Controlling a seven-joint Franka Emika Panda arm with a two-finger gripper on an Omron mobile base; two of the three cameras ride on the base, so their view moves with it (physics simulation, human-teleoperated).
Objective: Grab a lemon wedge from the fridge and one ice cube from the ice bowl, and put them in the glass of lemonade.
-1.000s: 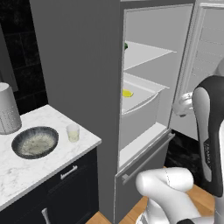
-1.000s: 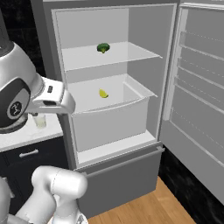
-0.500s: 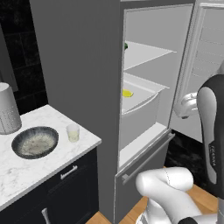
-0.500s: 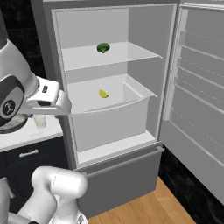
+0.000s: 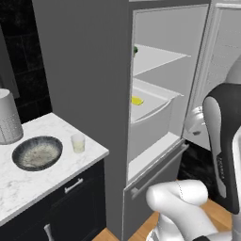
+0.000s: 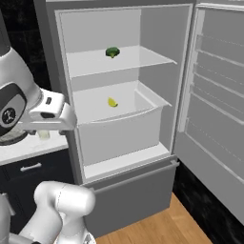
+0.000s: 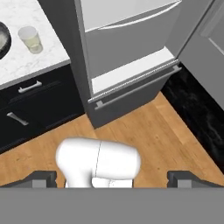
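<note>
One lemon wedge (image 6: 112, 102), one broccoli floret (image 6: 112, 52), one glass (image 5: 78, 143).

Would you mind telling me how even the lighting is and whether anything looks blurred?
Left base view: flat light, faint shading inside the fridge, lemon wedge crisp. Right base view: even, no glare. Hand view: soft throughout, the glass of lemonade slightly fuzzy.

Green broccoli floret (image 6: 112, 52) is seen on the upper shelf, up and right of the end effector. White dotted cylinder (image 5: 9, 116) is stood on marble counter (image 5: 33, 181), far left of it. Dark cabinets (image 7: 30, 105) w/ bar handles and wood floor (image 7: 144, 131) are seen below it.
</note>
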